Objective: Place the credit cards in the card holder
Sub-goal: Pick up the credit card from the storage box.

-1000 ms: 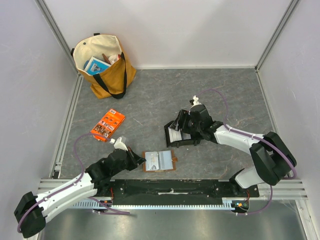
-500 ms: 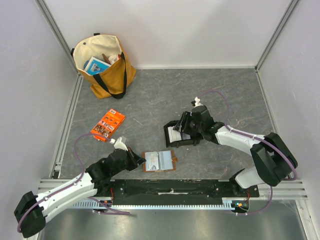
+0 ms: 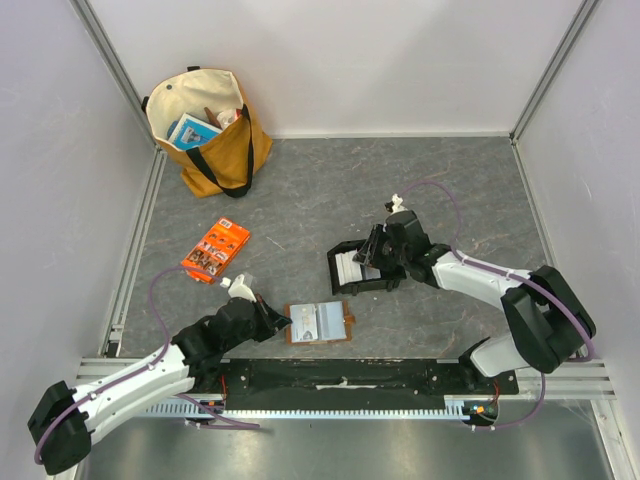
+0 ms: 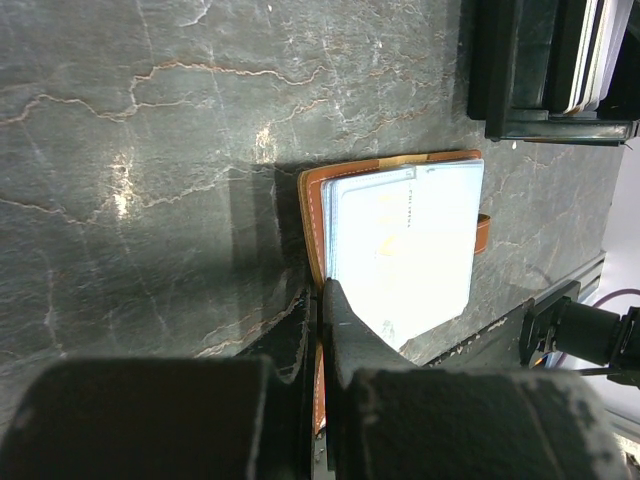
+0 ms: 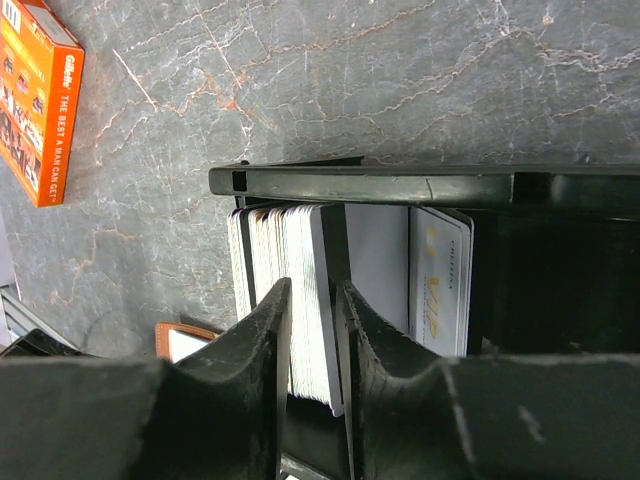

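Right claw narrow around the end cards standing in the black tray; can't tell if gripped. Single out one, lift straight up. Left claw clamped on the card holder edge, holder open on the surface; pin it flat.
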Motion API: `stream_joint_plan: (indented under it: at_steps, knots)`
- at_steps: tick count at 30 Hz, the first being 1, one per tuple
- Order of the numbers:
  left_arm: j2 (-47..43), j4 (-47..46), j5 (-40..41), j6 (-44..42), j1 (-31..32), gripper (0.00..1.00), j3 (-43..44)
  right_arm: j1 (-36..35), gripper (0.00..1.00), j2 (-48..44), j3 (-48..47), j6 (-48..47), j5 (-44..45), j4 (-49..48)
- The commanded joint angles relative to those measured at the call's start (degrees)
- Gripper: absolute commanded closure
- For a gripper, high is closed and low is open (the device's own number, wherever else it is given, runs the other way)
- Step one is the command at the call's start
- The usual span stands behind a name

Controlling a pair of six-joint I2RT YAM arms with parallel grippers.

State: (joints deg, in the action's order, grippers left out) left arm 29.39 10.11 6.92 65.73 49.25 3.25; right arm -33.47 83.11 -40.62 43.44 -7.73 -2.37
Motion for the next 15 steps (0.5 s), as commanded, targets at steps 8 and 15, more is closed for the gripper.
stream_joint_plan:
  at_steps: [8, 15]
  knots:
    - [0.5, -1.8, -0.5, -0.9, 0.0, 0.98, -0.3, 2.8, 0.91, -3.2, 1.2, -0.5, -1.9, -0.4]
    - [0.7, -2.0, -0.4, -0.9, -0.1, 0.98, -0.3, 2.9, 0.36, -1.6, 1.1, -1.3, -4.0, -1.2]
